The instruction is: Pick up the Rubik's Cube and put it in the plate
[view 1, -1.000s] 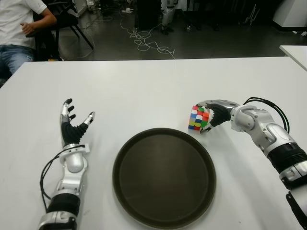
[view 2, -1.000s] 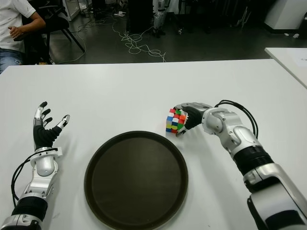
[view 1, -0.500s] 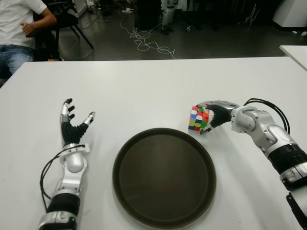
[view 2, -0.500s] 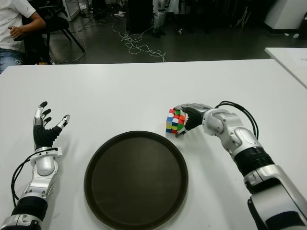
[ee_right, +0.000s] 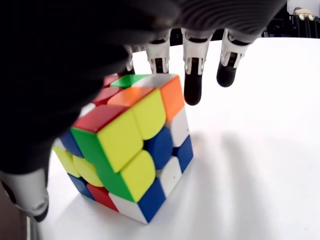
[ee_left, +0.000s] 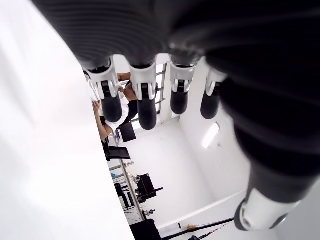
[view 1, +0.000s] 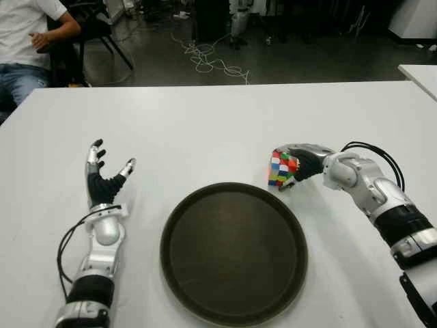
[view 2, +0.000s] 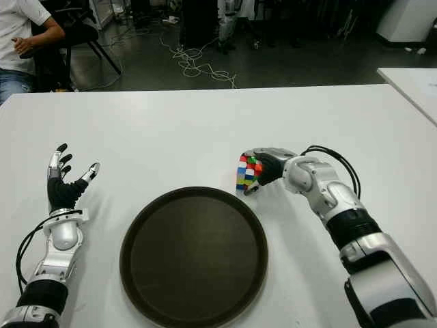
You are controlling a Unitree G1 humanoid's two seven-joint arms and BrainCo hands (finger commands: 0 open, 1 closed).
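Beside the plate (view 1: 233,254) rim, on the table (view 1: 205,130): cube (view 1: 281,168) tilted in right hand (view 1: 300,164)
Right fingers (ee_right: 193,75) curl over the cube, gripping it; left hand (view 1: 102,181) spread, empty, left of plate

I'm scanning every view here and getting no readable text at all: no labels, brands, numbers or signs on anything in front of me.
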